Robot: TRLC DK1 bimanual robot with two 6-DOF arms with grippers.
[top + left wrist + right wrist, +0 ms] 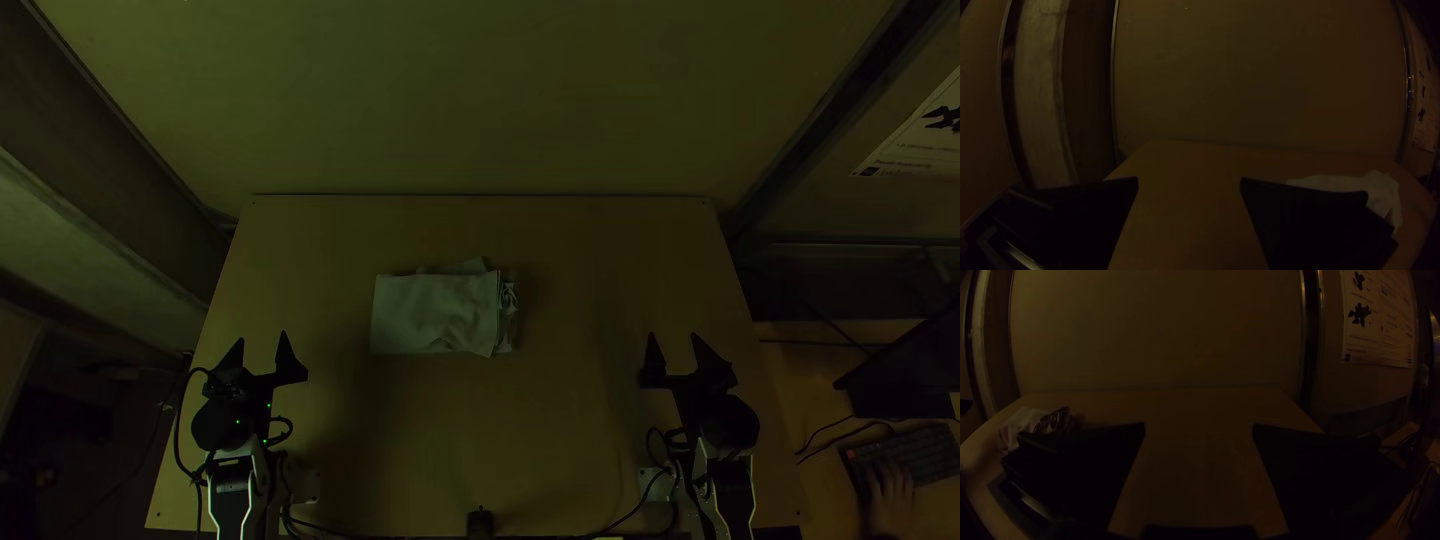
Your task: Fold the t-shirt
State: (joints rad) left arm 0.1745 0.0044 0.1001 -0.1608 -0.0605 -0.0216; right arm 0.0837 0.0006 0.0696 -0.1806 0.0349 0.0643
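Note:
The pale t-shirt [432, 312] lies folded into a compact, roughly rectangular bundle near the middle of the table, with uneven layers and bunched edges at its right side and a corner poking out at the top. Down and left of it in the top view, my left gripper [261, 352] stands open, holding nothing. My right gripper [671, 350] is open and empty, down and right of the cloth. In the left wrist view, open fingers of the left gripper [1189, 184] partly cover the shirt [1382, 192]. The right gripper [1199, 429] is likewise open near the shirt [1025, 422].
The wooden table [570, 430] has a small black object [480, 522] at its near edge. Cables run beside both arms' bases. Off the table at the right, a person's hand [890, 490] rests on a keyboard [925, 455]. A wall stands behind the table.

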